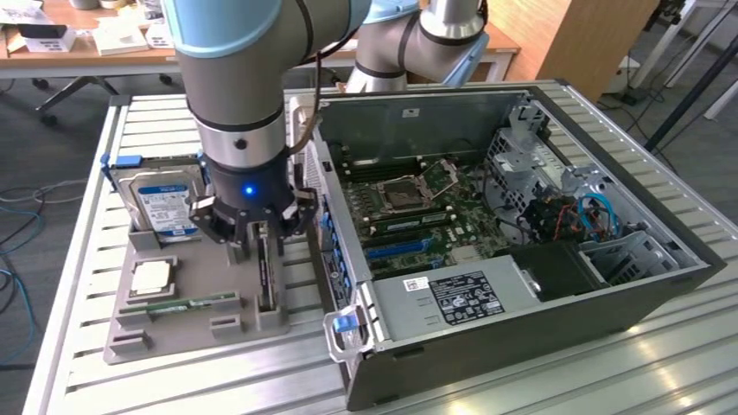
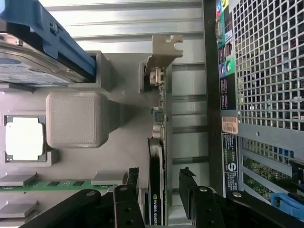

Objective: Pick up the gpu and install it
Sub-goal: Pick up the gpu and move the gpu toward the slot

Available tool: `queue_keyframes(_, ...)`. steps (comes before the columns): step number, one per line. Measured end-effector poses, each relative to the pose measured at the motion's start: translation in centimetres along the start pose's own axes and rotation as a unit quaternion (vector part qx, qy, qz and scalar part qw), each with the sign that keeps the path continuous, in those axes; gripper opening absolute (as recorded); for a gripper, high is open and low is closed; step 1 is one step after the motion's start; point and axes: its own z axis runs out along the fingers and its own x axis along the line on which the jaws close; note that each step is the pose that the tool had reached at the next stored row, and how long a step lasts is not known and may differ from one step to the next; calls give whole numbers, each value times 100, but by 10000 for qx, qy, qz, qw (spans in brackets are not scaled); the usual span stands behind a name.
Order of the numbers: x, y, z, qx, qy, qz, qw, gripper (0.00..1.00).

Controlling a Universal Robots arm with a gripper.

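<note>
Straddling the gpu [image 1: 268, 281] in the exterior view, the pincer [image 1: 259, 232] sits low over the grey holder [image 1: 173, 333], whose slot props the card on edge. Wrist view: jaws wide, fingers [image 2: 187, 190] either side, nothing clamped yet.

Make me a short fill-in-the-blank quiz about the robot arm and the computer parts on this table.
1. The gripper has its fingers ____, one on each side of the gpu.
2. The gpu stands on edge in the gray tray, where the hard drive bears a ____ and white label.
3. In the exterior view, the open computer case lies to the tray's ____.
Missing words: open; blue; right.
</note>
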Motion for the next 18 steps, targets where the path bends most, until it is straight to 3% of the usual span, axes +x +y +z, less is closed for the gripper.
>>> queue_keyframes(5,1,-3,80,0,0,0,10000,47)
queue_keyframes(18,3,-7,146,1,0,0,10000,47)
